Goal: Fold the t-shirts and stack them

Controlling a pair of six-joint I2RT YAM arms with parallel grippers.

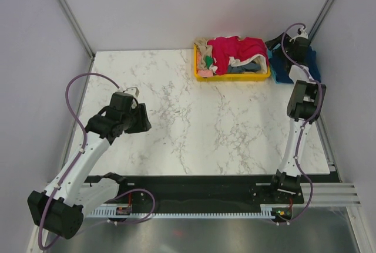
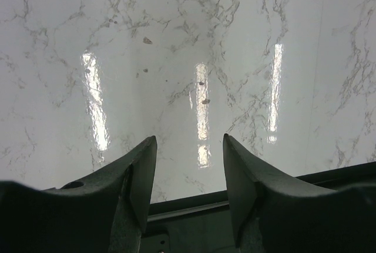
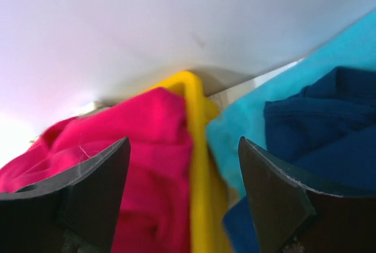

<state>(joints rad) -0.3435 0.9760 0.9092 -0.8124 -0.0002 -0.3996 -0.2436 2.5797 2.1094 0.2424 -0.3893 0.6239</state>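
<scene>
Pick step: no tee gripped yet.
R gripper [image 3: 182, 147] is held wide, empty, at tray [image 3: 197, 147] rim between crimson tee [image 3: 147, 141] and teal tee [image 3: 329, 53]; L gripper [image 2: 189, 141] half-open, empty, over bench [image 2: 194, 30]. Next, 1 tee must be pinched.

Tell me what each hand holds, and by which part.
Nothing. The left hand hangs open over the marble table; the right hand hangs open by the yellow plastic tray.
</scene>
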